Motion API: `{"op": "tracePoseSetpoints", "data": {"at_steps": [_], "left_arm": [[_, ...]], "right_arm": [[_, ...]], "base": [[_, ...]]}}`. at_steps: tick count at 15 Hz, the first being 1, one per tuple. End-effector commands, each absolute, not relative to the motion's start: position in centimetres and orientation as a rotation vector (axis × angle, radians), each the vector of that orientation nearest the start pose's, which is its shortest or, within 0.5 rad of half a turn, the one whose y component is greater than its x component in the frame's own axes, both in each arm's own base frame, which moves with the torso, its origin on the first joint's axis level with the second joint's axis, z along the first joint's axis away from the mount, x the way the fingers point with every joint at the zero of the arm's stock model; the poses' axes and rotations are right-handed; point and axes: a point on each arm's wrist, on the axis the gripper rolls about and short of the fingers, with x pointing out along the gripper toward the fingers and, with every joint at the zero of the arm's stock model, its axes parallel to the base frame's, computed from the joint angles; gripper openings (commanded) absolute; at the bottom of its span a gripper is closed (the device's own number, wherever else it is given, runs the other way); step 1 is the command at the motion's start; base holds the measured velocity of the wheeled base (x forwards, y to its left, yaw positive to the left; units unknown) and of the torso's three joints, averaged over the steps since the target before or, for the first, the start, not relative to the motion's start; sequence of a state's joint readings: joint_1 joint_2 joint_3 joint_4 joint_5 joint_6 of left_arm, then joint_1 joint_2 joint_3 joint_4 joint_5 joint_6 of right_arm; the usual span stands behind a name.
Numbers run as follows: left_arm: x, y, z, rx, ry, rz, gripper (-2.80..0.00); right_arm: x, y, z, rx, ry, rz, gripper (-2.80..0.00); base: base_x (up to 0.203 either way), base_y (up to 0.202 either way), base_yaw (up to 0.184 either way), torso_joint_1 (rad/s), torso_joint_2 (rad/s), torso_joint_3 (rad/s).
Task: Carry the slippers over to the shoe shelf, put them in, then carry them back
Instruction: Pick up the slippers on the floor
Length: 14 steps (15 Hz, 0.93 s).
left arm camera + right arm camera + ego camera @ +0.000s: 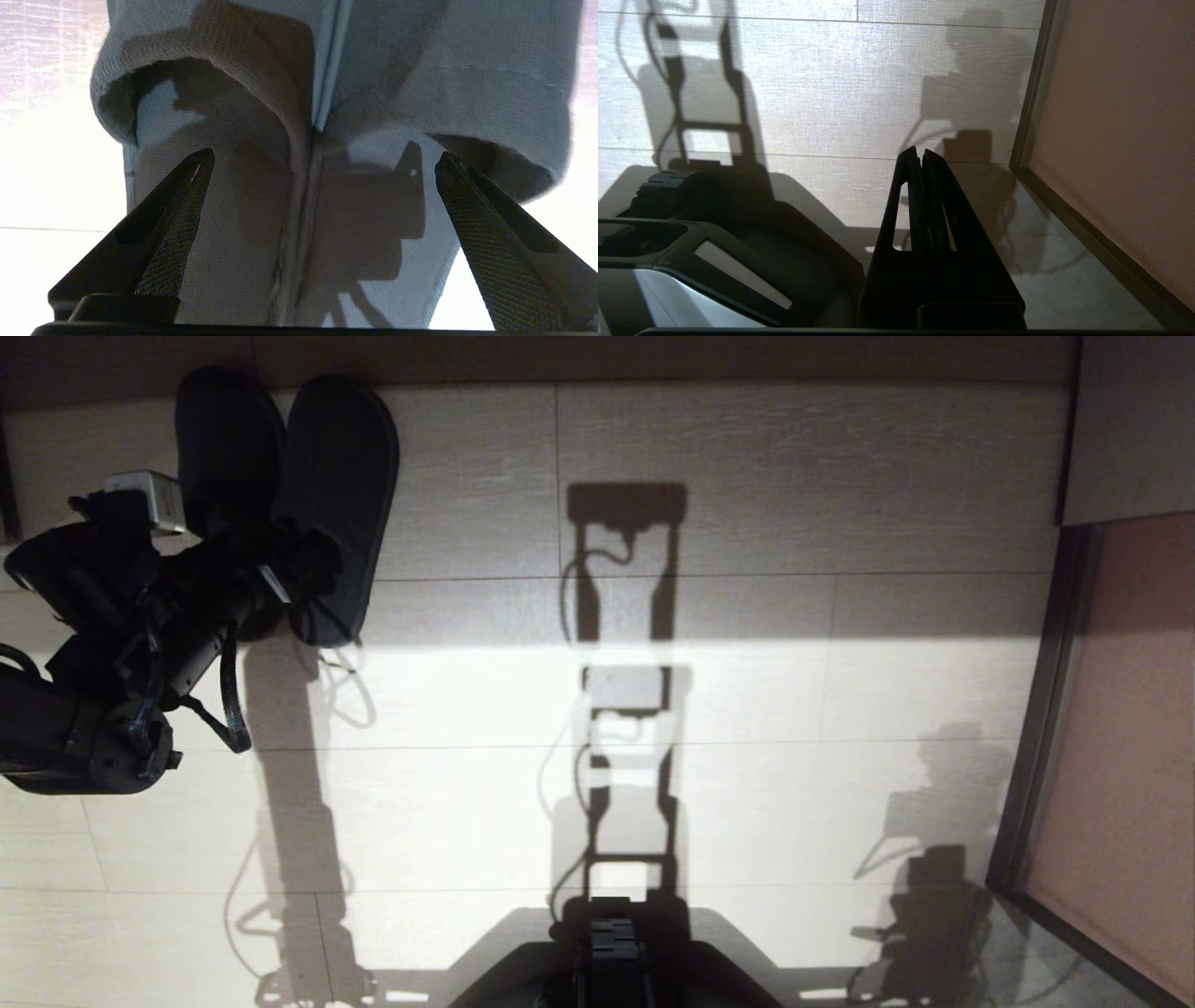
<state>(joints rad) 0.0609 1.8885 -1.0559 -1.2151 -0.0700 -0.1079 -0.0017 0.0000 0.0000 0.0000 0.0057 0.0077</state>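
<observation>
The slippers (308, 504) lie side by side, touching, on the pale tiled floor (747, 756) at the robot's left. The left gripper (322, 163) hangs just above their heel ends, jaws spread wide and holding nothing. The right gripper (920, 156) is parked beside the robot's base, fingers pressed together and empty.

The left arm reaches out toward ten o'clock, its hand (322, 163) pointing down with fingers (177, 224) spread wide. The right hand (920, 156) hangs parked at four o'clock, fingers pressed together.

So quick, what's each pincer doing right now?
Left pincer: open, poised over the slippers, holding nothing.
Right pincer: closed, empty, parked above the floor.
</observation>
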Motion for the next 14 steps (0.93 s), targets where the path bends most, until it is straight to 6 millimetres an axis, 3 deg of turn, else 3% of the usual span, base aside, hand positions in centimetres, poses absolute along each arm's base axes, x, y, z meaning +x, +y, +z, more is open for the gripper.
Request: {"op": "tracePoseSetpoints", "data": {"at_steps": [1,7,14], "left_arm": [[36.8,1.9,24.5,-0.081,-0.405,-0.036,0.0],[37.5,1.7,25.8,-0.086,-0.5,-0.013,0.0],[38.8,1.6,25.8,-0.085,-0.526,-0.013,0.0]], "right_arm": [[-2.3,0.0,7.5,0.008,-0.002,0.005,-2.8],[-2.3,0.0,7.5,0.008,-0.002,0.005,-2.8],[-2.3,0.0,7.5,0.008,-0.002,0.005,-2.8]], "base": [[0.0,0.0,0.0,0.0,0.0,0.0],[0.0,0.0,0.0,0.0,0.0,0.0],[0.0,0.0,0.0,0.0,0.0,0.0]]}}
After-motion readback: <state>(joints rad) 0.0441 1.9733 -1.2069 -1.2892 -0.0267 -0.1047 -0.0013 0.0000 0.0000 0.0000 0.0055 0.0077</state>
